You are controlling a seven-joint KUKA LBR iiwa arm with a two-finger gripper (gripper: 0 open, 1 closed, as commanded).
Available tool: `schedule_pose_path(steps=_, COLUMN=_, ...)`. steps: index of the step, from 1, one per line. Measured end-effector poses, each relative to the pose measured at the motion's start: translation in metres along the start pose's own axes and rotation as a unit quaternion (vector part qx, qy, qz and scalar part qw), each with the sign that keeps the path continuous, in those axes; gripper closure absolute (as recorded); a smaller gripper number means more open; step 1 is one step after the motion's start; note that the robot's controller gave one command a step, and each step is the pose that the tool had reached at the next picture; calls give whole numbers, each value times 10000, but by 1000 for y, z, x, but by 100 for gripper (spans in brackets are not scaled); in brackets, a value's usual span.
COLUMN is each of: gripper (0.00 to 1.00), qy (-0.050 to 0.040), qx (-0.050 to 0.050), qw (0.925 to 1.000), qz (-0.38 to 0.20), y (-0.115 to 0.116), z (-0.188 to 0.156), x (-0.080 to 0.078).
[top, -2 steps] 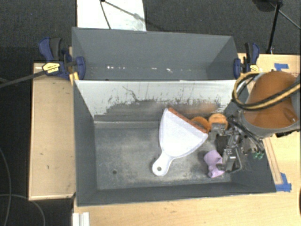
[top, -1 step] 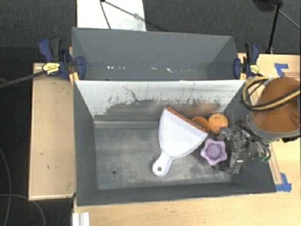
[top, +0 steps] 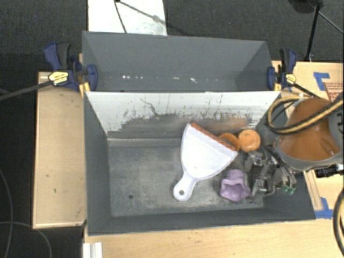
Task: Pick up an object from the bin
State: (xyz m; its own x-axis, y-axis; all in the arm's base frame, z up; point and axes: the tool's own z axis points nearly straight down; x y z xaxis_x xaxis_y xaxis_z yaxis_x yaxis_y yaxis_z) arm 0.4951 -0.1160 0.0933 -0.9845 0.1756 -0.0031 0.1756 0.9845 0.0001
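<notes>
Camera view: end effector (top: 262, 177) low in the grey metal bin (top: 140, 171), at its near right corner, just beside a crumpled purple piece (top: 234, 187) and perhaps touching it. Released or clenched, cannot tell. On the bin floor, a white plastic scoop (top: 204, 156) near the middle, handle pointing to the lower left. At its upper right edge, an orange round piece (top: 249, 140) and a flatter orange piece (top: 228, 140), touching each other, both close behind the end effector.
</notes>
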Motion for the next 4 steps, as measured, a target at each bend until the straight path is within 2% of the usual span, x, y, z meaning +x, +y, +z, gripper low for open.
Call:
schedule_pose_path(steps=1, gripper=0, qy=13, qx=-1, qw=10000, qz=-84, y=11, z=13, x=5)
schedule_pose_path(steps=2, gripper=0, qy=17, qx=-3, qw=9866, qz=-1634, y=23, z=20, x=7)
schedule_pose_path(steps=3, gripper=0, qy=-9, qx=-1, qw=9897, qz=-1428, y=36, z=21, x=17)
schedule_pose_path(steps=4, gripper=0, qy=-27, qx=0, qw=9815, qz=-1914, y=42, z=22, x=17)
